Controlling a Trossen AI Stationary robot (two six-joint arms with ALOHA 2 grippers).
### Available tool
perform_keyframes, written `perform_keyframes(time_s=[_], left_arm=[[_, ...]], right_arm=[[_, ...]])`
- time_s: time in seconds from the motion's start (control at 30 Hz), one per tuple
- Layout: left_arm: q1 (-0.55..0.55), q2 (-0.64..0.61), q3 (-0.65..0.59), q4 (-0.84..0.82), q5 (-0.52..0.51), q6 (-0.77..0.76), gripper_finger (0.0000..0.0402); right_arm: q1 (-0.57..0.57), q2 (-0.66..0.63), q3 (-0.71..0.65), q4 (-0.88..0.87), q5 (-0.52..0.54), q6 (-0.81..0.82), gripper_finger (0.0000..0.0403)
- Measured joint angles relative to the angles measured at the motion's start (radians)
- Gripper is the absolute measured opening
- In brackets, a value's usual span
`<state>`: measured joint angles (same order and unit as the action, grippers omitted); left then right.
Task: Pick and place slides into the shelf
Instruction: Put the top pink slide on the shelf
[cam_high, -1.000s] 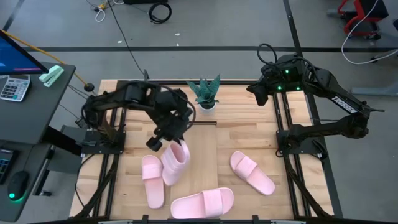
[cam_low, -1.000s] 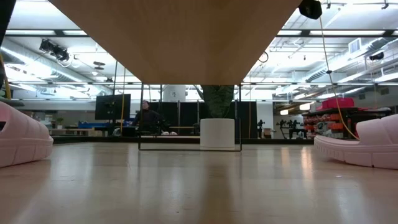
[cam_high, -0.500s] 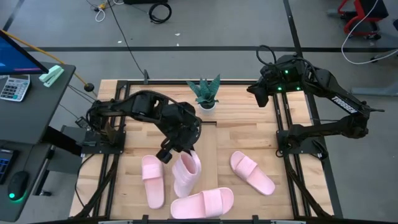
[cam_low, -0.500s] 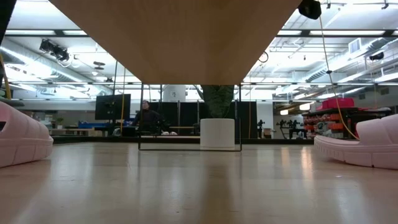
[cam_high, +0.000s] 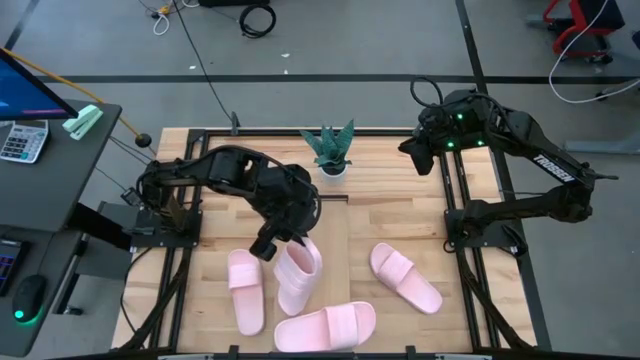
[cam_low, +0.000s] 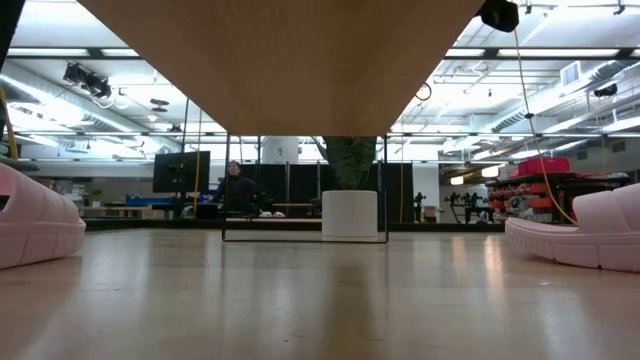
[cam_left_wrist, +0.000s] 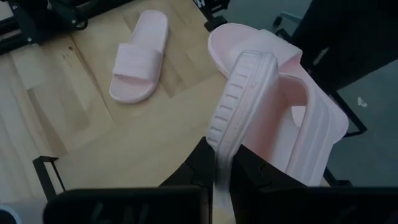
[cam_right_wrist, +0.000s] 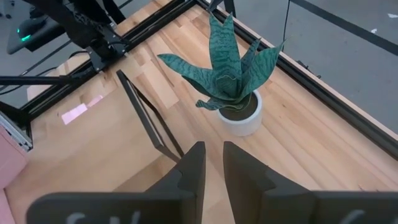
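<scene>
Several alike pale pink slides are in the high view. One slide (cam_high: 298, 276) is in my left gripper (cam_high: 283, 243), which is shut on it over the middle of the table. It fills the left wrist view (cam_left_wrist: 280, 106) past the left gripper (cam_left_wrist: 219, 167). Three others lie sole down on the wood: a left one (cam_high: 246, 290), a near one (cam_high: 325, 326) and a right one (cam_high: 405, 277). The shelf is the pale plain strip (cam_high: 335, 225); its underside (cam_low: 280, 60) spans the low view. My right gripper (cam_right_wrist: 213, 163) waits shut above the far right, by the plant. My left gripper pinches one end of the slide's sole (cam_left_wrist: 225, 140) between its two fingers, one finger (cam_left_wrist: 198, 163) on each face. It comes from above, slanting toward the near edge. The slide is turned on its side and points away from the fingers. Its far end hangs clear of the table.
A potted green plant (cam_high: 328, 150) in a white pot stands at the far middle, just beyond the shelf's end. Black frame rails (cam_high: 180, 270) run along both sides of the table. The right slide lies between the shelf and the right rail.
My left gripper has carried the slide toward the table's near edge and right, from beside the left slide to over the pale strip's left side. It stayed shut on the slide, which has turned slightly. The right arm has kept still.
</scene>
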<state>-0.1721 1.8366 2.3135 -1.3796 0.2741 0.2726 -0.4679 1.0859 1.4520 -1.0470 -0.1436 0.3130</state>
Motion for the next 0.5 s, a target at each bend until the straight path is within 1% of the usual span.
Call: perform_keyframes(time_s=[0.1,0.2,0.5], left_arm=[[0.003,0.0,0.0,-0.005,0.0,0.006,0.0027],[0.003,0.003,0.0,-0.004,0.017,0.048,0.0027],[0.023,0.013,0.0,0.019,0.022,0.132,0.0027]], right_arm=[[0.0,0.0,0.0,0.0,0.0,0.005,0.0061],[0.0,0.0,0.0,0.0,0.003,0.007,0.006],[-0.001,0.0,0.0,0.001,0.003,0.008,0.0059]])
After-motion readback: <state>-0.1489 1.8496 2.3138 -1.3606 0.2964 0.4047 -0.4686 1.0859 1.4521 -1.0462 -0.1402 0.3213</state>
